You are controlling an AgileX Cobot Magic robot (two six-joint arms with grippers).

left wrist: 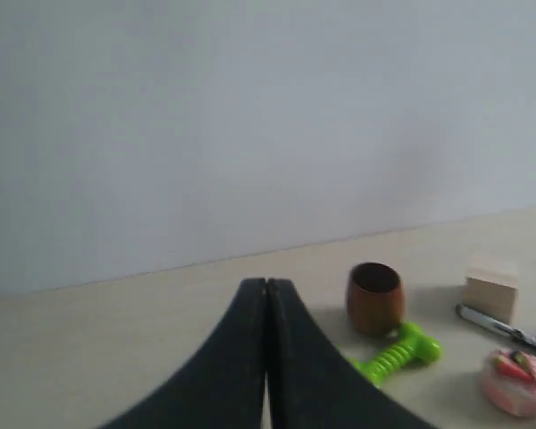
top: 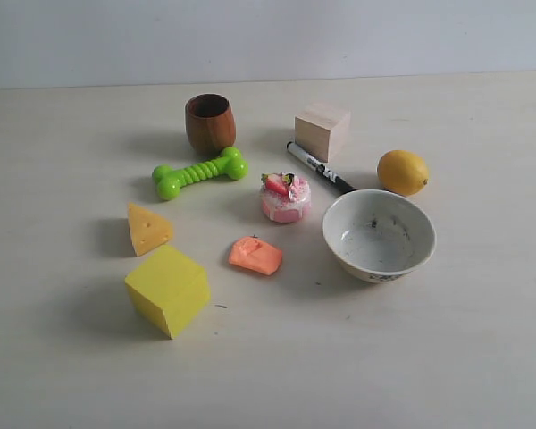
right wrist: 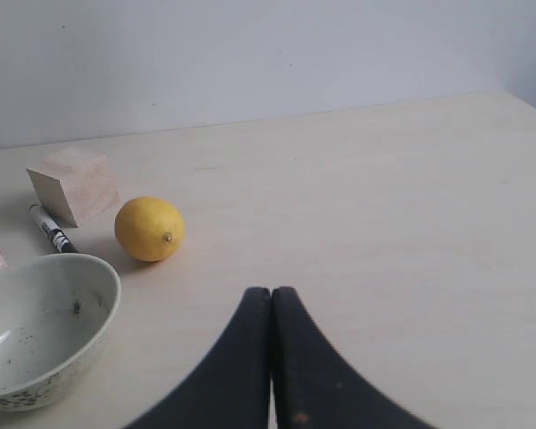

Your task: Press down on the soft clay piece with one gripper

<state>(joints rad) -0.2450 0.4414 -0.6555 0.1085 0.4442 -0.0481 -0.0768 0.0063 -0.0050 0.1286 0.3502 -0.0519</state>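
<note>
A pale table [top: 411, 357] carries a scatter of small things, each casting a soft shadow. At the back stands a dark wooden cup [top: 210, 123], upright, with a pale wooden block [top: 322, 130] off to its right. A black marker [top: 320, 167] lies slantwise from the block toward a white bowl [top: 375, 243], which has dark specks inside. A lemon [top: 402, 172] sits just behind the bowl. A green bone toy [top: 200, 172] lies before the cup, and a pink strawberry cake [top: 285, 197] sits right of it. Nearer me, the orange clay piece [top: 255, 256] lies flat between the bowl and a yellow cube [top: 168, 290], touching neither. A cheese wedge [top: 147, 229] sits just behind the cube.
</note>
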